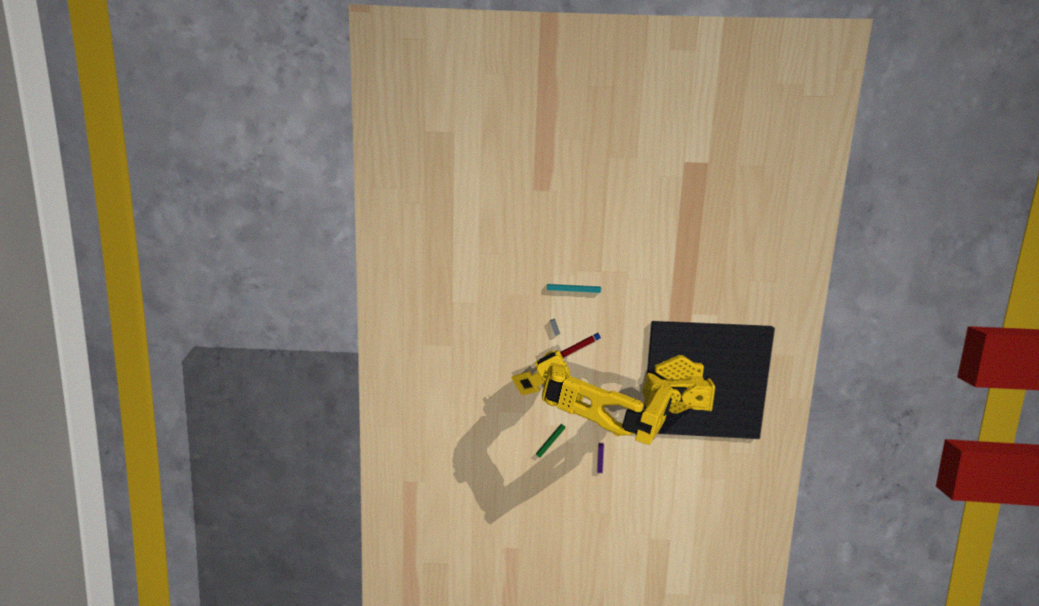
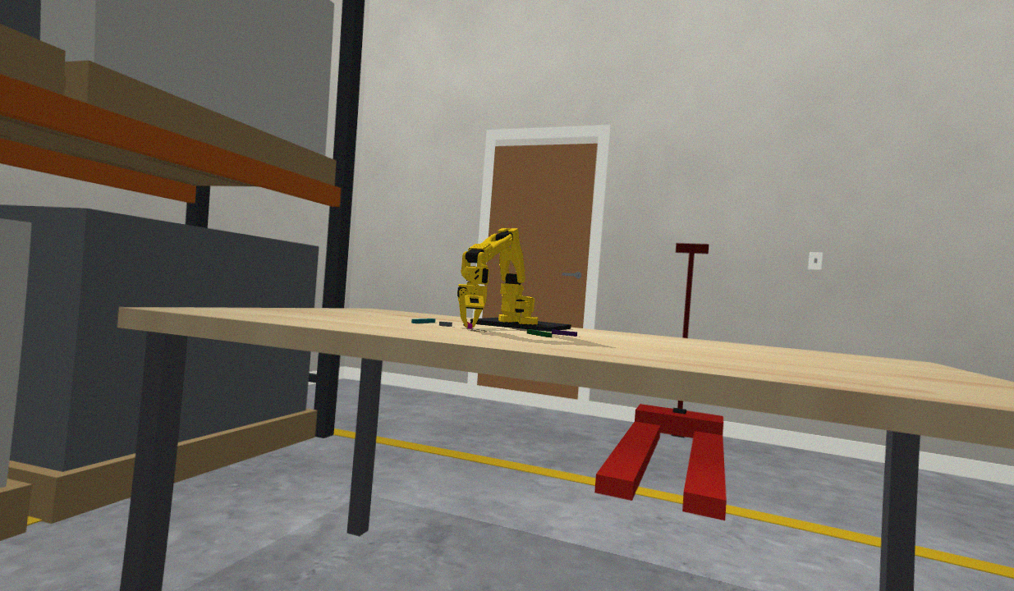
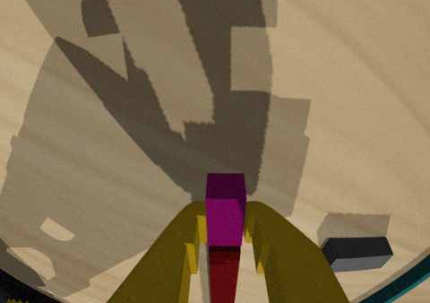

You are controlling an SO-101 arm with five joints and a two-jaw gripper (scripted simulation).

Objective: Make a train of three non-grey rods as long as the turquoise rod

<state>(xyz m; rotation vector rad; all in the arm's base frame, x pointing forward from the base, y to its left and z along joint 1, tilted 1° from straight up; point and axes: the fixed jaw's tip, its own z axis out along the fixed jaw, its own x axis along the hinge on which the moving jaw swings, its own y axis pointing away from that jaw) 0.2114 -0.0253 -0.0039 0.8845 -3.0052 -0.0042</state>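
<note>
Where table [image 2: 642, 359] stands, grey floor [image 2: 458, 514], door [image 2: 543, 220], shelving [image 2: 128, 132].

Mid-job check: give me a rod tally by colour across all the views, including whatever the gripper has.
Turquoise rod: 1
Grey rod: 1
Red rod: 1
Blue rod: 1, at the red rod's far end
Magenta rod: 1, held in the gripper
Green rod: 1
Purple rod: 1
Total: 7 rods

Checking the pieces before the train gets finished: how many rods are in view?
7: turquoise, grey, red with blue at its tip, magenta in the gripper, green, purple.
</note>
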